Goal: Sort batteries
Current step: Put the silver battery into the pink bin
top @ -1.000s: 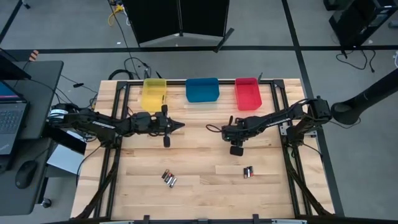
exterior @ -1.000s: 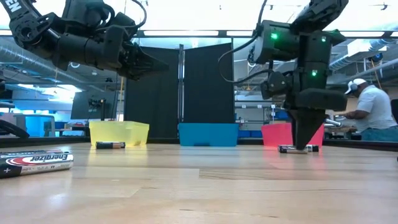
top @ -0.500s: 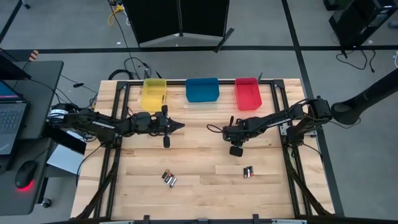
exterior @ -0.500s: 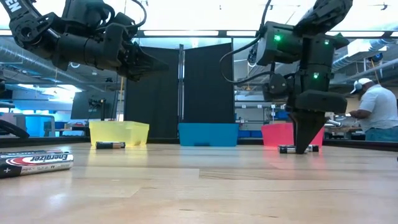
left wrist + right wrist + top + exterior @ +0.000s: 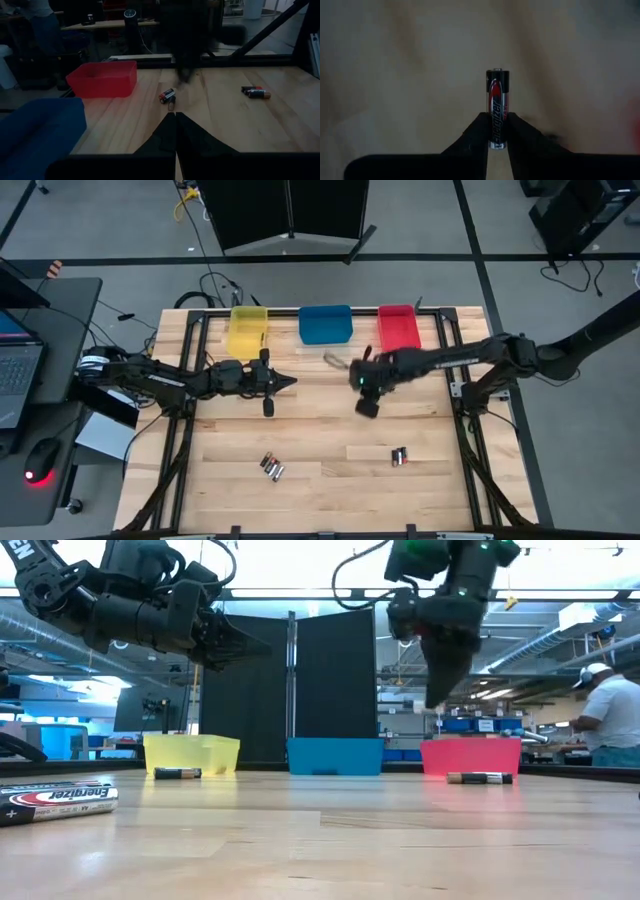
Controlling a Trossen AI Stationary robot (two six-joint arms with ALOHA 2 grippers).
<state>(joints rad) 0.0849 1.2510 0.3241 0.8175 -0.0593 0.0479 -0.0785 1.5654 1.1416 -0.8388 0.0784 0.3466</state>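
Note:
My right gripper [image 5: 498,117] hangs high over the table's middle [image 5: 433,700], in front of the blue bin [image 5: 326,324] and the red bin [image 5: 399,328], pointing steeply down. It is shut on a black-and-red battery [image 5: 498,95]. My left gripper [image 5: 290,382] hovers shut and level near the yellow bin [image 5: 248,330], holding nothing. Loose batteries lie on their sides on the wood: a cluster [image 5: 272,467] near the front left and a pair [image 5: 399,456] near the front right. My right gripper pinches the battery's labelled side [image 5: 497,127] between its two fingers. The battery lies along the fingers, and its capped end [image 5: 497,72] sticks out well past the fingertips. It is lifted clear of the table, pointing down with the fingers.
A large battery [image 5: 55,802] lies close to the low camera, another [image 5: 178,773] in front of the yellow bin, and one more [image 5: 480,778] before the red bin. A person [image 5: 610,720] stands beyond the table's right side. Bare wood stretches between the arms.
My right gripper has risen from the tabletop, carrying a battery up with it, and has swung toward the far edge and the table's left. The pair of batteries near the front right has stayed put.

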